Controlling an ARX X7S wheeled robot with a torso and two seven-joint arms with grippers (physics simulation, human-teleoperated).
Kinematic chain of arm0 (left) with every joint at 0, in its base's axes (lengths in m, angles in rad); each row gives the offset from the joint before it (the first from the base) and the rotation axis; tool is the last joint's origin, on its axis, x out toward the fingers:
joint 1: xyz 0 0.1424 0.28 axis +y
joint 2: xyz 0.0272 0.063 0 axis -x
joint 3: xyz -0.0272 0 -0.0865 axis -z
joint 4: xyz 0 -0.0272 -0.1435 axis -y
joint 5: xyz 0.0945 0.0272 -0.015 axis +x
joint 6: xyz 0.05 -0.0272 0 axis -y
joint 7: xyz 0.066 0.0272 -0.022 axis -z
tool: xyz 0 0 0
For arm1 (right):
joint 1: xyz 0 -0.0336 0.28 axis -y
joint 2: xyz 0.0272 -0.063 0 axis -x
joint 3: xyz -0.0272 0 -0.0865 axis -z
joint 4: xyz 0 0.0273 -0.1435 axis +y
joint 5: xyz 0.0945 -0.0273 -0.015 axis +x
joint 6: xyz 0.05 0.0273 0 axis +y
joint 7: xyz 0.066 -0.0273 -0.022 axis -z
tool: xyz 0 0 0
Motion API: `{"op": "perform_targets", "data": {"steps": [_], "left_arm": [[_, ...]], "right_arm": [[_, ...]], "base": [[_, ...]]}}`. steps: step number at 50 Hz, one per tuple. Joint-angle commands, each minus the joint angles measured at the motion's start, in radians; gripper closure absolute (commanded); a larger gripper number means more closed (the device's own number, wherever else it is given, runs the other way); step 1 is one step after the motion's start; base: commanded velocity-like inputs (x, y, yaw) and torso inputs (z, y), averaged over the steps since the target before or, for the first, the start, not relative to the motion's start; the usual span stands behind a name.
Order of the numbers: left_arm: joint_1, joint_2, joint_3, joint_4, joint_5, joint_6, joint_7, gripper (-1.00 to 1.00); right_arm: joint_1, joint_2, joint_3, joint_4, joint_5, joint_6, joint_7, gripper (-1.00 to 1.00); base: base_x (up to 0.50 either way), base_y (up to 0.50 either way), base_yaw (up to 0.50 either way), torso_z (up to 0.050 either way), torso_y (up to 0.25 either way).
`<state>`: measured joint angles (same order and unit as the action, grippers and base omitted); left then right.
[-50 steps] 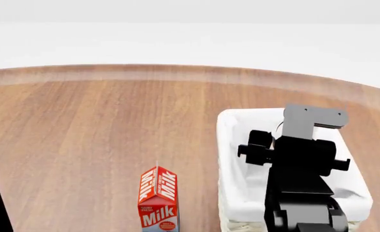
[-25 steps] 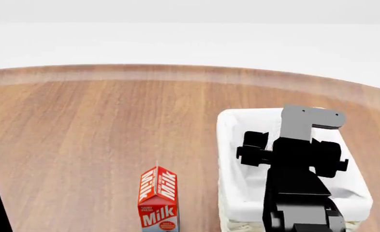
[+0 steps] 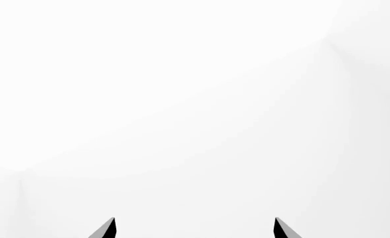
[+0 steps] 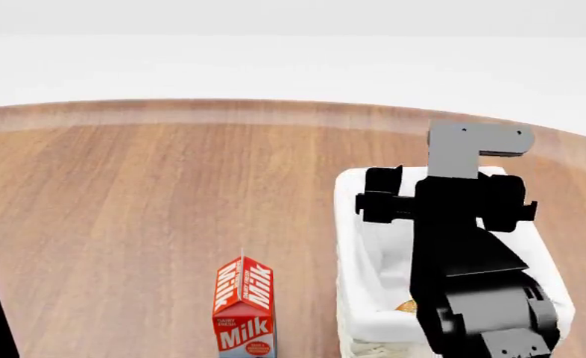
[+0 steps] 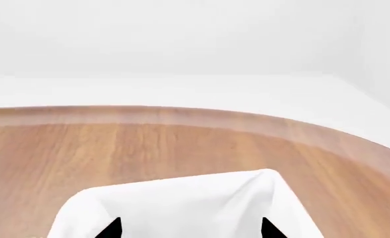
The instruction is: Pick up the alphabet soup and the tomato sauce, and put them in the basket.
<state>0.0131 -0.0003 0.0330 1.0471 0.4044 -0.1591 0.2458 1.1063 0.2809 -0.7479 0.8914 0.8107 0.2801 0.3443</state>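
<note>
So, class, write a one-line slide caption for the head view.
Right arm raised over the cloth-lined basket on a wooden table, milk carton standing nearby.

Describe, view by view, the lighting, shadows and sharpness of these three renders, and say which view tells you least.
Head view: even, soft light, sharp throughout; milk carton and table crisp, the right arm hiding much of the basket. Right wrist view: noticeably softer, only faint shading on the liner. Left wrist view: almost featureless white, two dark fingertips at the edge, so it tells least.
</note>
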Motion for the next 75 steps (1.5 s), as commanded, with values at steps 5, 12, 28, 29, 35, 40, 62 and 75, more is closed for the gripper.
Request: {"op": "perform_targets", "data": {"steps": [5,12,28,29,35,40,62,75], "left_arm": [[0.008,0.000,0.007,0.000,0.009,0.005,-0.006,-1.00],[-0.004,0.000,0.023,0.000,0.021,-0.006,-0.004,-1.00],[-0.009,0.000,0.041,0.000,0.037,-0.009,-0.006,-1.00],[-0.016,0.000,0.046,0.000,0.042,-0.018,-0.004,-1.00],[-0.018,0.000,0.041,0.000,0.038,-0.019,-0.001,-1.00],[-0.016,0.000,0.039,0.000,0.034,-0.016,-0.001,-1.00],[-0.016,0.000,0.057,0.000,0.051,-0.018,-0.004,-1.00],[-0.018,0.000,0.073,0.000,0.063,-0.027,-0.005,-1.00]], "right_arm": [[-0.089,0.320,-0.010,-0.819,0.193,0.329,0.105,-1.00],[-0.151,0.459,0.003,-1.143,0.344,0.419,0.132,-1.00],[-0.379,0.807,0.050,-1.733,0.598,0.372,0.243,-1.00],[-0.406,0.822,0.049,-1.756,0.598,0.355,0.248,-1.00],[-0.443,0.863,0.049,-1.833,0.626,0.332,0.272,-1.00],[-0.490,0.878,0.041,-1.912,0.603,0.310,0.320,-1.00],[0.539,0.668,-1.974,-1.935,0.114,-0.454,0.763,-1.00],[0.407,0.650,-1.997,-1.838,0.179,-0.471,0.826,-1.00]], "base": [[0.00,0.00,0.00,0.000,0.000],[0.00,0.00,0.00,0.000,0.000],[0.00,0.00,0.00,0.000,0.000],[0.00,0.00,0.00,0.000,0.000],[0.00,0.00,0.00,0.000,0.000],[0.00,0.00,0.00,0.000,0.000],[0.00,0.00,0.00,0.000,0.000],[0.00,0.00,0.00,0.000,0.000]]}}
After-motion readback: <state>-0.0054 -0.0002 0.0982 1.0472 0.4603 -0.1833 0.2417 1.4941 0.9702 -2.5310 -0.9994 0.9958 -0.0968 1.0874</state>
